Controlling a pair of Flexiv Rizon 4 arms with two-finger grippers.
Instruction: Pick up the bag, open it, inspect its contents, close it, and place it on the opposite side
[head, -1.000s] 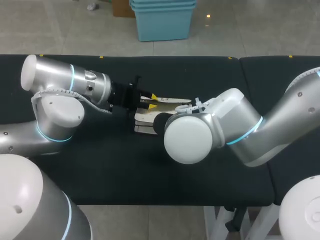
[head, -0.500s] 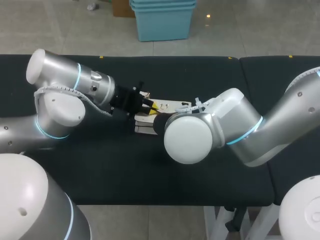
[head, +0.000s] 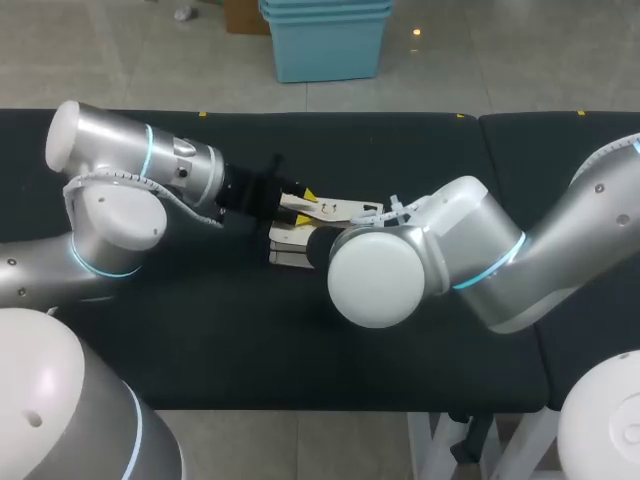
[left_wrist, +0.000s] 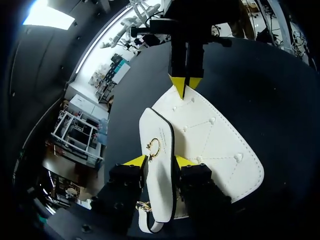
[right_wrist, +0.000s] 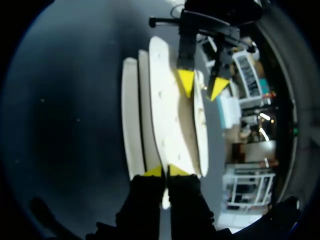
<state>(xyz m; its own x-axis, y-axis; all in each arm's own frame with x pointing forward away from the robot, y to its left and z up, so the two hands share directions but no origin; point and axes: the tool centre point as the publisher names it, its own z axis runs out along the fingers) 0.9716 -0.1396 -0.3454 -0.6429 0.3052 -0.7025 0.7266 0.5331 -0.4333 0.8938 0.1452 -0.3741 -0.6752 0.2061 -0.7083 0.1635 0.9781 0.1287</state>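
White bag (head: 285, 246) on table (head: 400, 160), left arm (head: 150, 175) with jaws at its flap, right arm (head: 450, 255) overlapping

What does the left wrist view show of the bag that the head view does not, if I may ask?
Only the left wrist view shows the gold clasp on the white bag, the left gripper open around its flap, and the right gripper pinching the far corner. Only the head view shows the right arm covering much of the bag, and the bag's place near the middle of the table. Both show the bag between the two grippers.
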